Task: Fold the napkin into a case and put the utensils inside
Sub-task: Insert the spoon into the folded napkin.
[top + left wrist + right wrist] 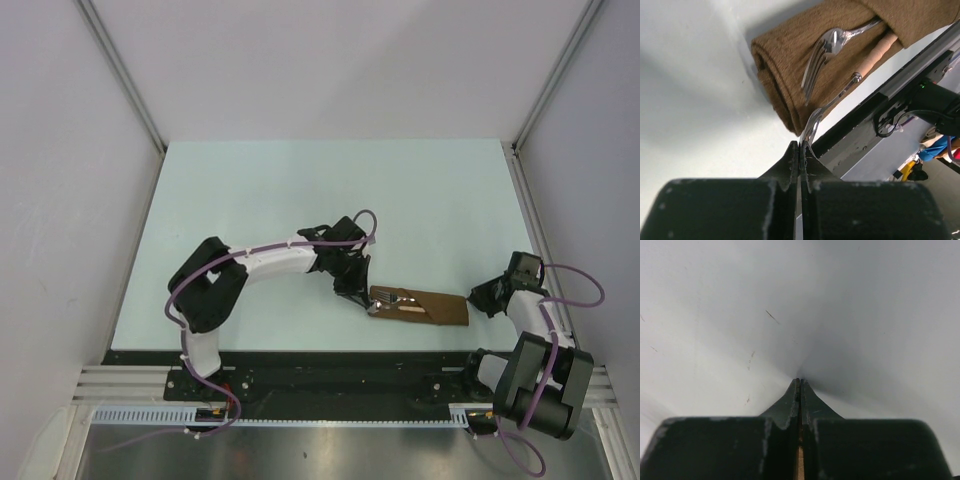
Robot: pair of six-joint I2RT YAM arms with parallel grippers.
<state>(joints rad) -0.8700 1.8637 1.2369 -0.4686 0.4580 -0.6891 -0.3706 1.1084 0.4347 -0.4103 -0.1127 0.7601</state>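
The brown napkin (438, 309) lies folded as a narrow case near the table's front edge. The silver fork (398, 297) and the spoon (396, 312) stick out of its left end. In the left wrist view the fork (821, 56) rests on the napkin (782, 70), and the spoon's pale handle (879, 51) runs under the fold. The spoon's bowl sits edge-on right at the tips of my left gripper (801, 145), which is shut; whether it pinches the bowl is unclear. My left gripper (361, 298) is at the case's left end. My right gripper (479, 297) (800, 381) is shut, just right of the case, tips at the table.
The pale table (300, 200) is walled at the back and both sides. A black rail (330, 358) (875, 107) runs along the near edge, close in front of the case. Purple cables loop off both arms.
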